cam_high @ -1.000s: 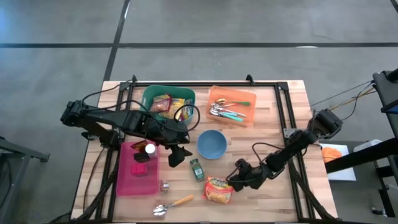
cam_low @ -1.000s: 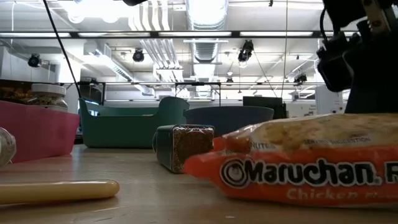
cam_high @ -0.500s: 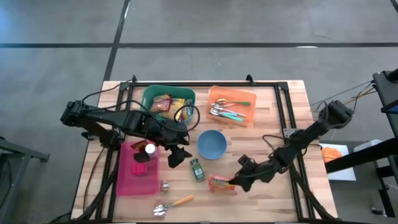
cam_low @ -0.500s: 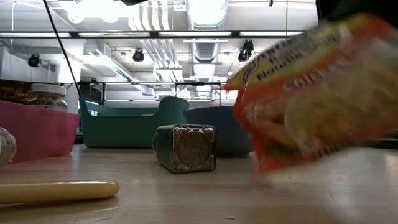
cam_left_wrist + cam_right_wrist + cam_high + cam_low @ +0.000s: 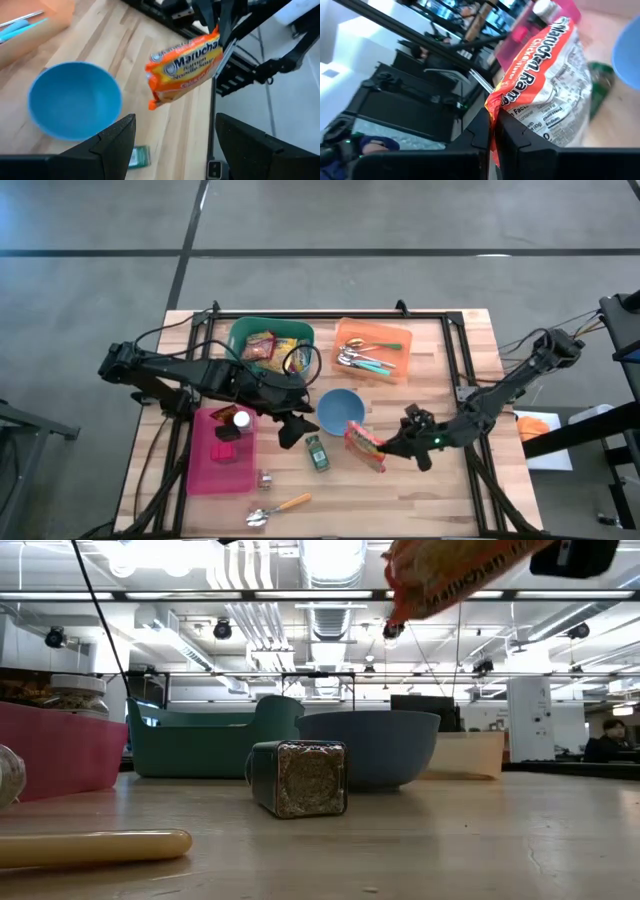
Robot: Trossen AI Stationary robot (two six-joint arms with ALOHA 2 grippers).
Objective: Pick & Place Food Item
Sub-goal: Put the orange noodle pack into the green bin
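1. The ramen packet (image 5: 365, 446) hangs clear of the table, pinched by one edge in the right gripper (image 5: 392, 448), whose fingers are clenched on its seam. It sits just beside the blue bowl (image 5: 338, 412).
2. Judged from the task, the carry is under way. A thin edge grip lets the packet swing, so a slow, level travel and a low release over the green bin (image 5: 243, 333), which already holds food packets, would seem safest.
3. The packet is crinkly orange film, stiff and boxy, with a block of dried noodles inside.
4. Beyond the gripper lie a hard, smooth bowl, a green spice jar (image 5: 316, 452) on its side, and a rigid pink bin (image 5: 215, 465).
5. The left gripper (image 5: 291, 427) waits with jaws apart, holding nothing, across the bowl.
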